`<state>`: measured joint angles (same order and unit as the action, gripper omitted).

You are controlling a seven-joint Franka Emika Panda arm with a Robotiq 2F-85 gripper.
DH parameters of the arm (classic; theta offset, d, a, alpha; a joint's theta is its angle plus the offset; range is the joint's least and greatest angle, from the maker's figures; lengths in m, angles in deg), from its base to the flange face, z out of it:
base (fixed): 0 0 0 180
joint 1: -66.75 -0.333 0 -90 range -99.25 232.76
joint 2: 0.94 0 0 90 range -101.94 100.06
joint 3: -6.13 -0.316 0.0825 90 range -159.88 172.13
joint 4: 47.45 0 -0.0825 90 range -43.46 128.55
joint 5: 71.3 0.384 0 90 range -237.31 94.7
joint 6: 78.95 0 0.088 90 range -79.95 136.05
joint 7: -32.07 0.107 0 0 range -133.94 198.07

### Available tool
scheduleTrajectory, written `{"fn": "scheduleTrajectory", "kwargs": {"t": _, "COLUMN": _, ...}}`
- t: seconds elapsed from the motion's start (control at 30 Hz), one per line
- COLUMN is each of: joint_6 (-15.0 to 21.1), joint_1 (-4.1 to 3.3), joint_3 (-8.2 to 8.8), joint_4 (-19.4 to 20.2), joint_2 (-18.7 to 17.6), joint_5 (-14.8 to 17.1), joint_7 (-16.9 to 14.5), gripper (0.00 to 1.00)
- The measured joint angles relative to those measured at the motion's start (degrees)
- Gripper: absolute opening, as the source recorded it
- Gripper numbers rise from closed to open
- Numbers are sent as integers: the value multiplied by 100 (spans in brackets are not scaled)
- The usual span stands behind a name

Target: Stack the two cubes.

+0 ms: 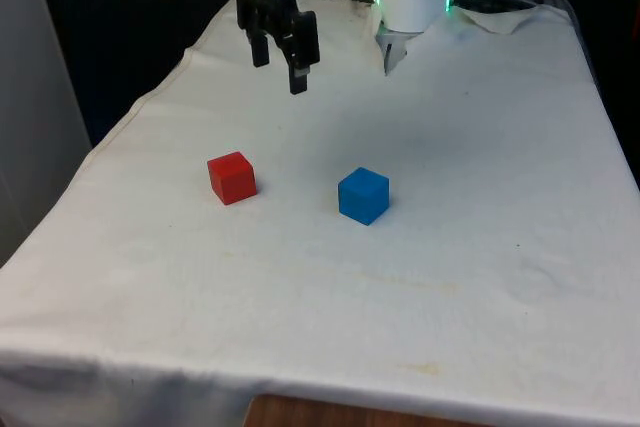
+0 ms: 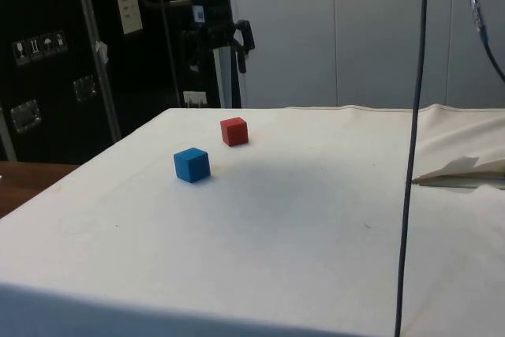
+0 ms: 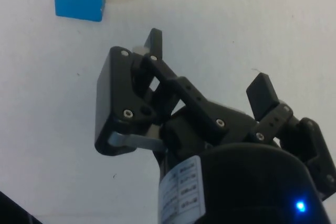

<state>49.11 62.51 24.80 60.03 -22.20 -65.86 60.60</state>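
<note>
Pincer point(image 1: 279, 65): black, two-fingered, released, fingers spread with nothing between them, hanging high above the white cloth point(image 1: 440, 277) and touching nothing; in the side view the pincer point(image 2: 229, 45) stands up against the dark cabinets. Red cube point(image 1: 231, 177): resting on the cloth below the pincer and nearer the front camera, a little toward the front view's left of it, well apart. Blue cube point(image 1: 363, 195): on the cloth beside the red cube, toward the front view's right of the pincer, farther from it, separate from the red one, unstacked. Markings: a small white label on the pincer body carries print too small to read; neither cube bears writing.
</note>
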Motion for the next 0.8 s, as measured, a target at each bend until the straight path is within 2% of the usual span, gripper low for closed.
{"fn": "scheduleTrajectory", "kwargs": {"t": 0.3, "joint_6": 138, "joint_1": 11, "joint_3": 63, "joint_4": 6, "joint_2": -52, "joint_5": 11, "joint_7": 86, "gripper": 100}}
{"fn": "scheduleTrajectory", "kwargs": {"t": 0.53, "joint_6": 378, "joint_1": 29, "joint_3": 80, "joint_4": 63, "joint_2": -126, "joint_5": 97, "joint_7": 92, "gripper": 100}}
{"fn": "scheduleTrajectory", "kwargs": {"t": 0.8, "joint_6": 378, "joint_1": 29, "joint_3": 80, "joint_4": 63, "joint_2": -126, "joint_5": 97, "joint_7": 92, "gripper": 100}}
